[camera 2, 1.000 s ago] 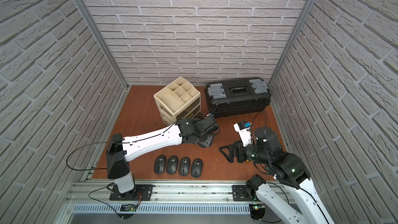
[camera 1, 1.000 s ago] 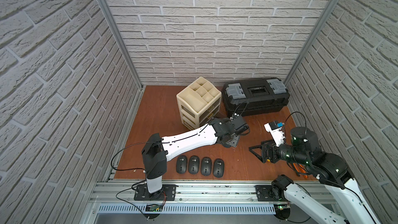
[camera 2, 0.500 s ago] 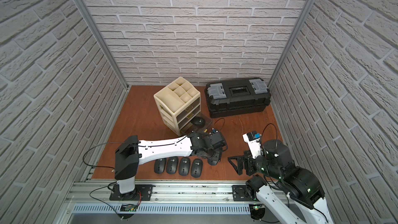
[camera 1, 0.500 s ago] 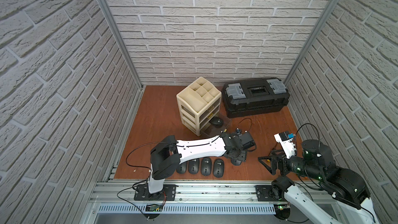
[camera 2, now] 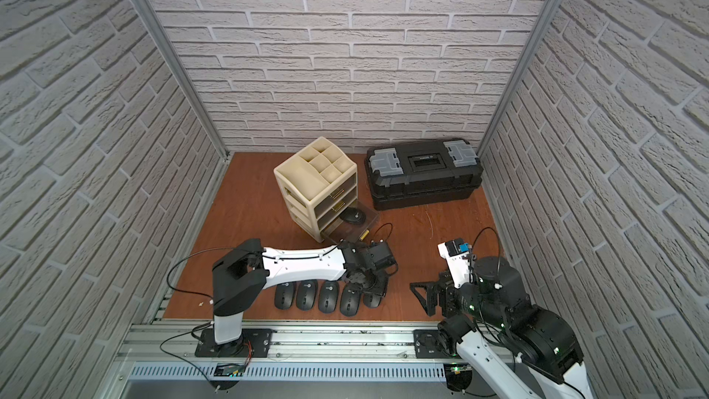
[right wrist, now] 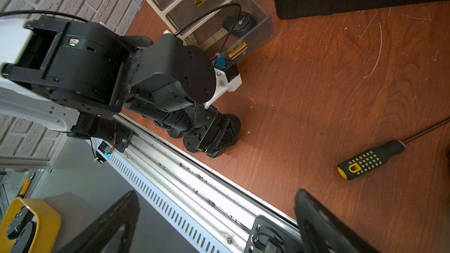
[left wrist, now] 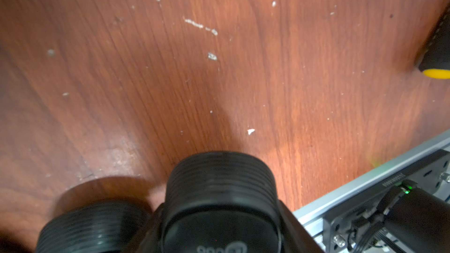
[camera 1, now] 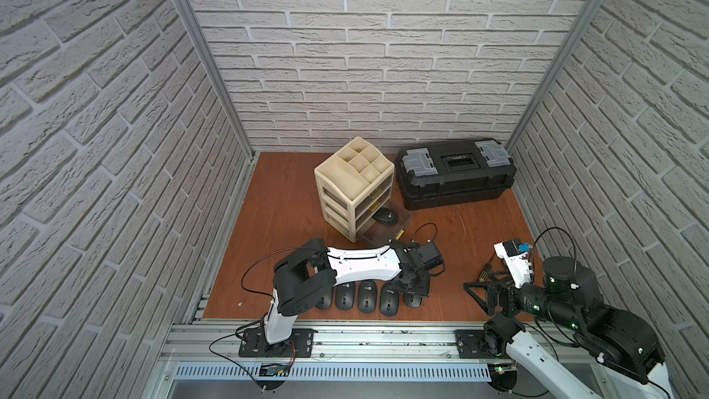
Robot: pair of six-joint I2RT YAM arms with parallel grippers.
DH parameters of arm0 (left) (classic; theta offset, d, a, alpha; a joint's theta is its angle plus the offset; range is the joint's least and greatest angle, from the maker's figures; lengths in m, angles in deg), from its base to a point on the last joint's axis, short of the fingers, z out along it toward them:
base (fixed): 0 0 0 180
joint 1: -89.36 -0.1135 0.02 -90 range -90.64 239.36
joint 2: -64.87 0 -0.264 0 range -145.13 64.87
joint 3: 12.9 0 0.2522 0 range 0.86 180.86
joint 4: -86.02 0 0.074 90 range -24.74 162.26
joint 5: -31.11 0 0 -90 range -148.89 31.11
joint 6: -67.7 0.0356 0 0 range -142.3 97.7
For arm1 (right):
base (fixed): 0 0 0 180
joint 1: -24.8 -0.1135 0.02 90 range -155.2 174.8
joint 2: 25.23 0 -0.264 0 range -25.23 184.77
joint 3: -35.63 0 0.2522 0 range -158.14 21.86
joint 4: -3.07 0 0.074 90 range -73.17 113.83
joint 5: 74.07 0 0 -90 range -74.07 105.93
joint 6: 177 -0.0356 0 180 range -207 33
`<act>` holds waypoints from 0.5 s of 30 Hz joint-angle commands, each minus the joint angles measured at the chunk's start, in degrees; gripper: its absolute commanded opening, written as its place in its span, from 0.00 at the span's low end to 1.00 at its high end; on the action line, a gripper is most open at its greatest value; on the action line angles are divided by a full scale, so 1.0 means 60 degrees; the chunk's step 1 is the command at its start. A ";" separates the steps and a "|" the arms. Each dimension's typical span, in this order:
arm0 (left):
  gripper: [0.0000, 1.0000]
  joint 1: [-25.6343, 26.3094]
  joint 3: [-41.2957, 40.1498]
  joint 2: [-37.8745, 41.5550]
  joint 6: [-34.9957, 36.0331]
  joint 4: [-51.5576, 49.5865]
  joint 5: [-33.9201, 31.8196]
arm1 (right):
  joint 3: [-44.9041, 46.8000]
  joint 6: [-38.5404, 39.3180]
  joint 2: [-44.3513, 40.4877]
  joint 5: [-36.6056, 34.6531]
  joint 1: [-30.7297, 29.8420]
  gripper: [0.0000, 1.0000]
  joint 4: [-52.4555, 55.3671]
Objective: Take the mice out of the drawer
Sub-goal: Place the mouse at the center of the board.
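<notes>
Setting-down step, so here's my plan for the left pincer (camera 1: 412,288). Get the belly of the fifth mouse (left wrist: 220,215) flat on the table (left wrist: 243,69) before letting go. Spread the jaws only a little, because the neighbour in the row of four mice (camera 1: 366,296) sits just beside it. Then pull straight up so nothing gets dragged out of line.

Right now that pincer is clamped across the fifth mouse's sides, jaws partway apart, low at the end of the row nearest the right arm. Can't tell if the mouse touches the wood yet.

Further out, the last mouse (right wrist: 239,23) lies in the pulled-out bottom drawer (right wrist: 266,29) of the cream drawer unit (camera 1: 353,182), so that's my next trip, I reckon. The right pincer (right wrist: 216,194) hangs spread wide and empty over the front edge, with a screwdriver (right wrist: 370,159) lying nearby.
</notes>
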 commanded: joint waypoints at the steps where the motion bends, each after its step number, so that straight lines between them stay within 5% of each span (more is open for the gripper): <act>1: 0.53 -0.0031 -0.0216 -0.0034 0.0037 -0.0079 0.0113 | 0.0106 -0.0116 -0.0003 -0.0099 0.0031 1.00 -0.0240; 15: 0.60 -0.0036 -0.0044 -0.0183 0.0216 -0.0776 -0.0547 | 0.0433 -0.0222 0.0011 -0.0039 0.0034 1.00 -0.0434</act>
